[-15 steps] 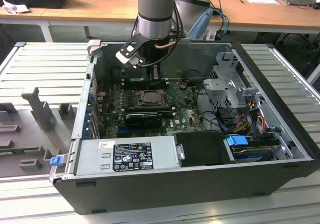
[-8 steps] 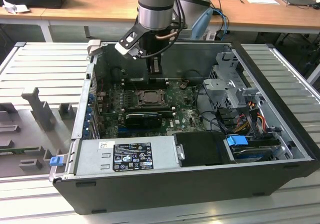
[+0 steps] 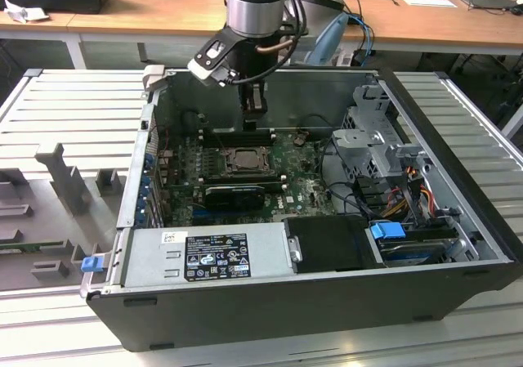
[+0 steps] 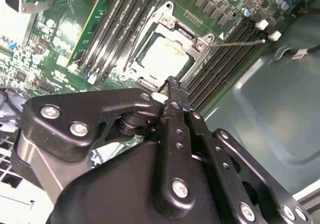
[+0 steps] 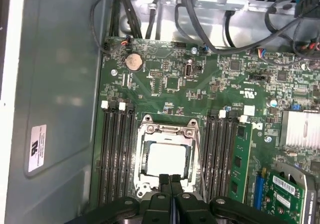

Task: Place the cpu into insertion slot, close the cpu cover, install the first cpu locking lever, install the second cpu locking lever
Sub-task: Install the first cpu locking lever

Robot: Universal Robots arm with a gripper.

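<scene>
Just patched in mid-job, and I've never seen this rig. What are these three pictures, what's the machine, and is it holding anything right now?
The machine is one robot arm ending in a gripper. The exterior view looks from off the arm at an open computer case. Both wrist views come from cameras riding on the arm, looking at the green motherboard inside the case. There the pale cpu sits in the insertion slot, with the cpu cover framing it. The gripper is shut, close to the slot's edge, and holds nothing.
</scene>
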